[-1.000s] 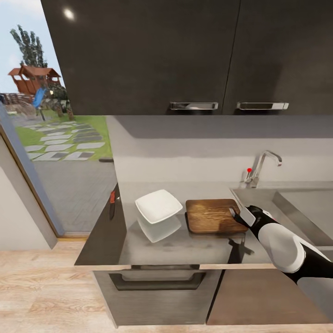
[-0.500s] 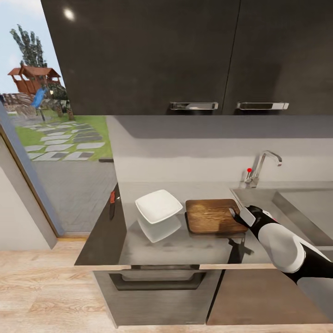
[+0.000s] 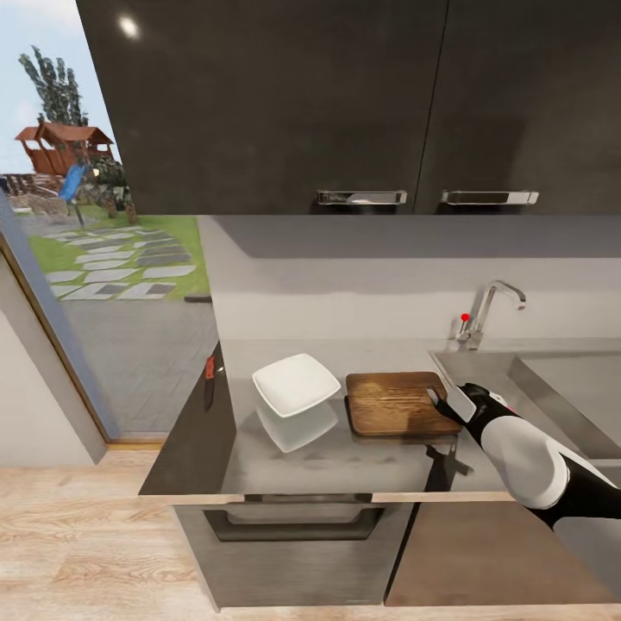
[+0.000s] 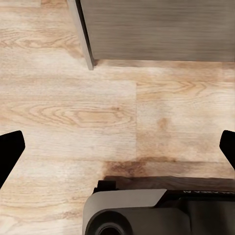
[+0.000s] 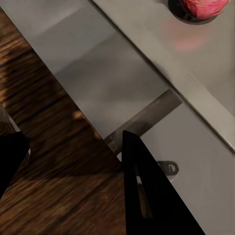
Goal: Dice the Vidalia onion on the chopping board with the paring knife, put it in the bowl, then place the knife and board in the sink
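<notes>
The Vidalia onion [image 5: 203,7] shows at the edge of the right wrist view as a smooth, rounded pinkish-red ball resting over a dark circular opening (probably the drain) in the grey steel sink [image 3: 561,379], throwing a soft pink reflection on the metal. Across the last second nothing has shifted: the head view is the same, and the right pincer [image 3: 442,402] hangs where it was, at the end of the chopping board [image 3: 395,402] nearest the sink. I judge this a pause before the reach into the basin; the onion is not yet picked up.

The right pincer is parted with nothing between its dark, wedge-shaped fingers [image 5: 152,196]; board and counter show through the gap. The left pincer [image 4: 117,147] is spread wide over the pale wooden floor and holds nothing either.

The board is dark brown with strong streaky grain and rounded corners, lying flat on the counter [image 3: 328,457], which is polished enough to mirror things. The bowl [image 3: 296,383] sits just beside the board, glossy white, squarish with soft corners, and empty. The paring knife [image 3: 209,381] lies well apart at the counter's far left edge, its red handle above a dark blade. A chrome tap [image 3: 492,310] with a red knob stands behind the sink, under dark cabinets.
</notes>
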Controlling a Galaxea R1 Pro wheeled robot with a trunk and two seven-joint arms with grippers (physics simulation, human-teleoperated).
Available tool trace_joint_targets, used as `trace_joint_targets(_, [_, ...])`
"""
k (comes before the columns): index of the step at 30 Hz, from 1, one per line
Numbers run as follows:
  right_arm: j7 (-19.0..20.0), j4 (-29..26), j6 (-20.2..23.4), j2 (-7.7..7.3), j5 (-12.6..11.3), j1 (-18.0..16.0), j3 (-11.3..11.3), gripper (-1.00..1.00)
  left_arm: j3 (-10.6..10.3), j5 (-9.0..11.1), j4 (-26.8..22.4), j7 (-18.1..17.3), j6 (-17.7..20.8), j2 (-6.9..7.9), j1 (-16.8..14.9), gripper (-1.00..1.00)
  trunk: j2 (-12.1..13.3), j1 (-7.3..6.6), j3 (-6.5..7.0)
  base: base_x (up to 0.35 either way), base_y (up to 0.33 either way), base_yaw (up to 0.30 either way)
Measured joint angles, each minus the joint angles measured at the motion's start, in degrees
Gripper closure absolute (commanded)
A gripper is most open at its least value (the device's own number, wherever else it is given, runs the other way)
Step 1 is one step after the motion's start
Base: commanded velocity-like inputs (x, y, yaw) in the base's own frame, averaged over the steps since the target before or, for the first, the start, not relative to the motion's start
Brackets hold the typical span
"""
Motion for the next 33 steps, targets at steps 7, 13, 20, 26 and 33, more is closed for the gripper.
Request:
trace_joint_targets(7, [-0.2, 0.0, 0.0, 0.0, 0.0, 0.0, 0.0, 1.0, 0.0, 0.0, 0.0, 0.0, 0.0, 0.0, 0.0, -1.0, 0.0, 0.0, 0.0, 0.0, 0.0, 0.0])
trace_joint_targets(13, [-0.5, 0.0, 0.0, 0.0, 0.0, 0.0, 0.0, 1.0, 0.0, 0.0, 0.0, 0.0, 0.0, 0.0, 0.0, -1.0, 0.0, 0.0, 0.0, 0.0, 0.0, 0.0])
trace_joint_targets(20, [-0.5, 0.0, 0.0, 0.04, 0.0, 0.0, 0.1, 1.0, 0.0, 0.0, 0.0, 0.0, 0.0, 0.0, 0.0, -1.0, 0.0, 0.0, -0.04, 0.0, 0.0, 0.0])
trace_joint_targets(26, [-0.5, 0.0, 0.1, 0.05, -0.1, 0.0, 0.1, -1.0, 0.0, 0.0, 0.0, 0.0, 0.0, 0.0, 0.0, -1.0, 0.0, 0.0, -0.04, 0.0, 0.0, 0.0])
trace_joint_targets(33, [-0.4, 0.1, 0.1, 0.07, -0.1, 0.0, 0.1, -1.0, 0.0, 0.0, 0.0, 0.0, 0.0, 0.0, 0.0, -1.0, 0.0, 0.0, -0.04, 0.0, 0.0, 0.0])
